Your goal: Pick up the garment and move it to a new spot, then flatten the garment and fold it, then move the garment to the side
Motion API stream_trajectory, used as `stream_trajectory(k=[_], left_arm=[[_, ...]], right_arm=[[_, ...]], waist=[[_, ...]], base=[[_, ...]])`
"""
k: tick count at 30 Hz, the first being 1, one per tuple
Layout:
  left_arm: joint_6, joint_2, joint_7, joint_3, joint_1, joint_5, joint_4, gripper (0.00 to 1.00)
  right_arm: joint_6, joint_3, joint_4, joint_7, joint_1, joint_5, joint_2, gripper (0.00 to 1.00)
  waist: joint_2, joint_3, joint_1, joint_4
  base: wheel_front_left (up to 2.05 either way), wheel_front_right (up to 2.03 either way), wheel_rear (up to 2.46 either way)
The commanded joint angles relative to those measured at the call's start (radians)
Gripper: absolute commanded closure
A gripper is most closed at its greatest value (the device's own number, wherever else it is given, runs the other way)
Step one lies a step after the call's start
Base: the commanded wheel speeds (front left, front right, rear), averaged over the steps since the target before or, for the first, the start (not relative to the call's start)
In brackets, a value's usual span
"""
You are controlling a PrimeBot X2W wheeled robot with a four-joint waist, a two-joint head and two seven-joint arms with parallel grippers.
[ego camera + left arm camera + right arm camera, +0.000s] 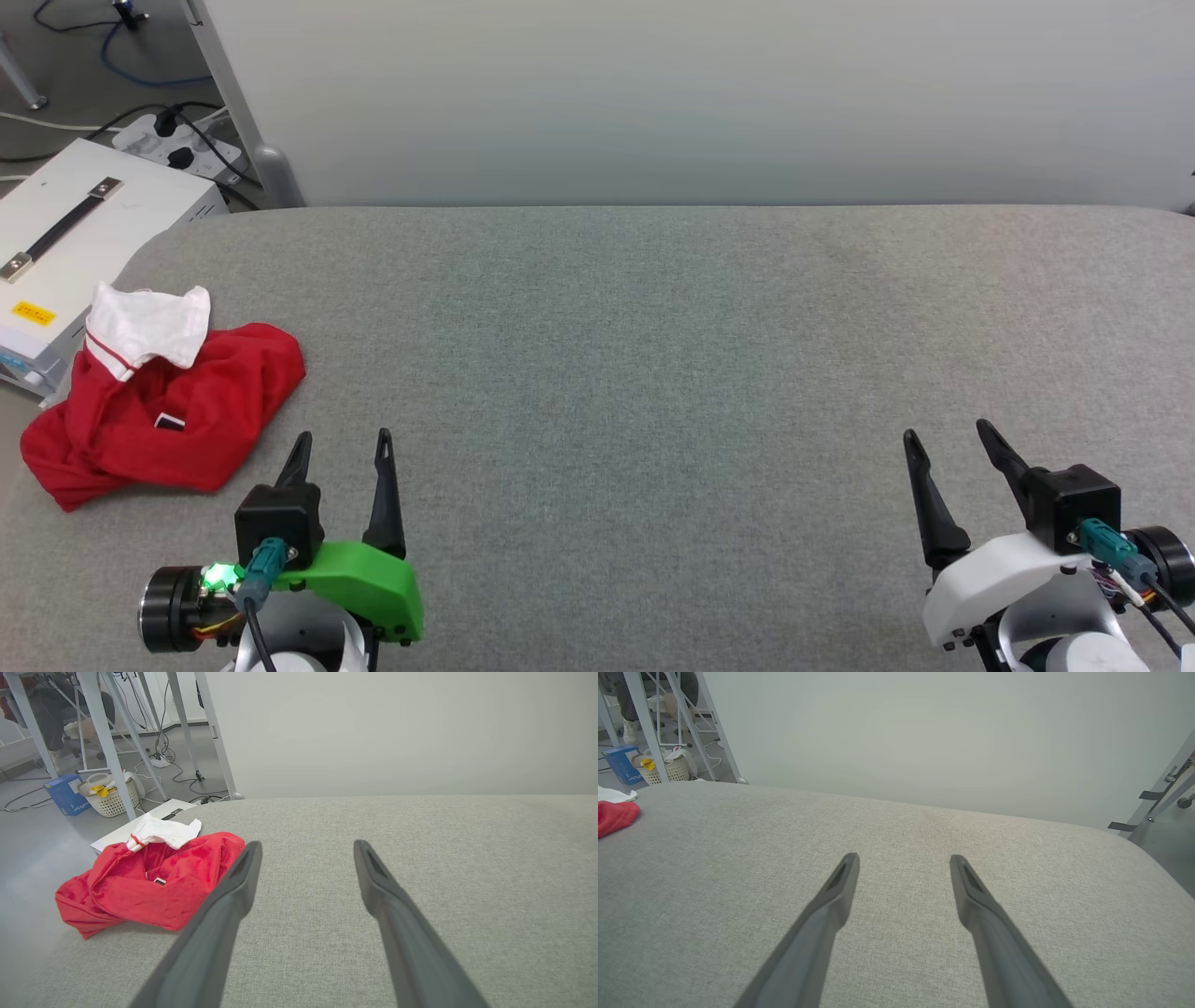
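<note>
A: Far left first. What sits off the worktop (653, 373)?

B: A white case (84, 219) just beyond its left edge, with a dark strap handle on top. The lid is shut, so its contents can't be told. The left wrist view catches a white basket (110, 800) further back on the floor beside a frame leg. It holds something yellow plus pale bits too small to name. A blue box (70, 794) stands just beside it, closed.

A: Garment?

B: The garment (159, 411) lies bunched at the worktop's left edge, toward the front. The red body is heaped, a white sleeve with striped trim is flopped on top, and a small black-and-white tag shows. The number is hidden in the folds. Nothing touches it.

A: Hands?

B: The left hand (344, 436) is just right of the heap, near it but apart. Its fingers are spread wide, hold nothing, and point up the worktop. That looks like a ready pose, and it is the closer hand, so the pickup probably falls to it.

A: Middle?

B: Bare grey fabric. It seems to leave enough room for a flatten-and-fold spot.

A: Right side?

B: The right hand (948, 429) is at the front right, well apart from the garment, spread just as wide and empty. Its wrist view catches a red-and-white sliver of the garment at the far left. The task reads as not yet begun.
</note>
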Motion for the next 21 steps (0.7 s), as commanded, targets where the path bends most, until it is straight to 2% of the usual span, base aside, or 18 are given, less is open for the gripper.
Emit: stream_trajectory(k=[1,21], left_arm=[[0.007,0.0,-0.011,-0.003,-0.005,-0.002,-0.002,0.0],[0.021,-0.001,-0.057,-0.012,-0.009,-0.016,-0.006,0.0]], right_arm=[[0.0,-0.005,-0.006,-0.012,-0.004,0.011,0.0,0.0],[0.0,-0.02,-0.032,-0.058,0.0,0.07,-0.001,0.0]], waist=[[0.0003,0.0,0.0,0.0],[0.0014,0.004,0.0,-0.001]], base=[[0.0,0.0,0.0],[0.0,0.0,0.0]])
